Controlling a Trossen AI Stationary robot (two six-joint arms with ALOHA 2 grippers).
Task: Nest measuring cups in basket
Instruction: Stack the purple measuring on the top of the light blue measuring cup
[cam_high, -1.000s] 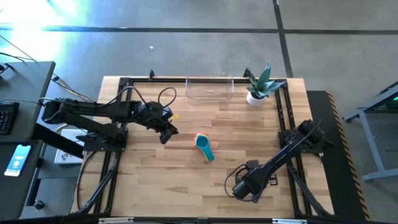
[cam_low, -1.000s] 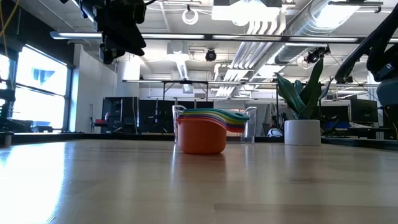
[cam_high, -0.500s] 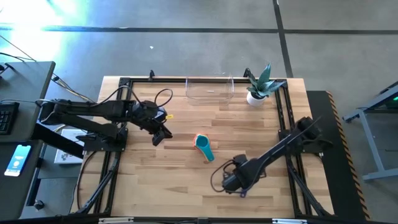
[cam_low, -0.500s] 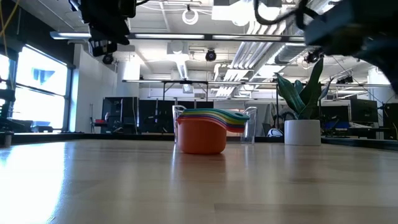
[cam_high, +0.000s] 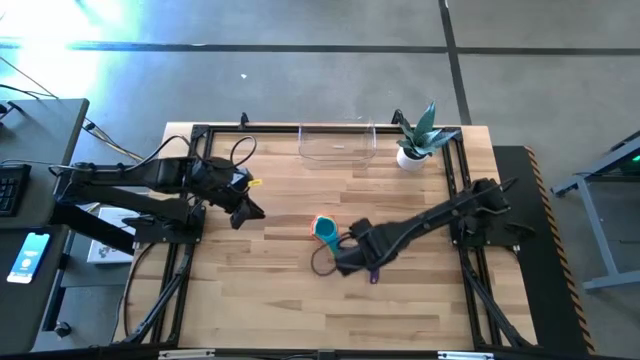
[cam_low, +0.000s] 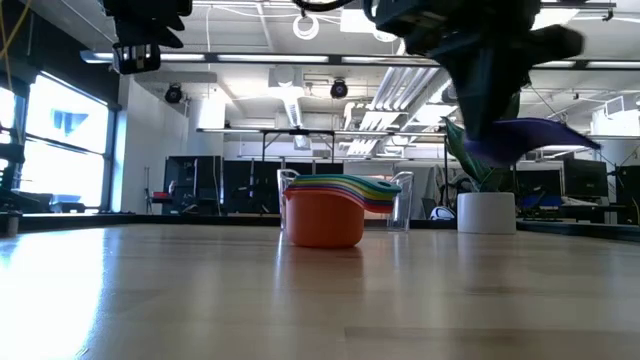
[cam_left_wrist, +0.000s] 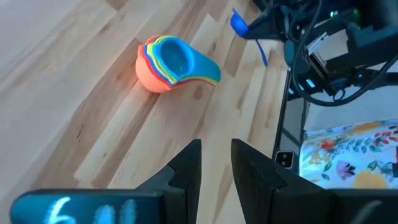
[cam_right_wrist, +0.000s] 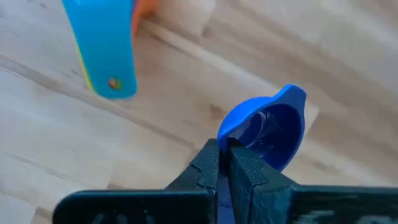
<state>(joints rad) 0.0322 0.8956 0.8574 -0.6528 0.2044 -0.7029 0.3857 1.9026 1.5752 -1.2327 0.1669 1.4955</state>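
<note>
Now the right arm's fingers (cam_right_wrist: 222, 163) have carried the pinched blue cup (cam_right_wrist: 267, 127) near the stack (cam_high: 326, 232) — left fingers (cam_left_wrist: 216, 163) wait open.

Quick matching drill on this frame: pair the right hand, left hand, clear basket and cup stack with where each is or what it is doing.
Things:
1. right hand
2. left hand
3. basket
4. stack of nested cups

States:
A. at the table's far edge, beside the plant pot, no cups in it
B. shut on the small blue cup, close to the stack
C. on the wood mid-table, teal cup innermost
D. holding nothing, left of the stack

Pairs: 1-B, 2-D, 3-A, 4-C
</note>
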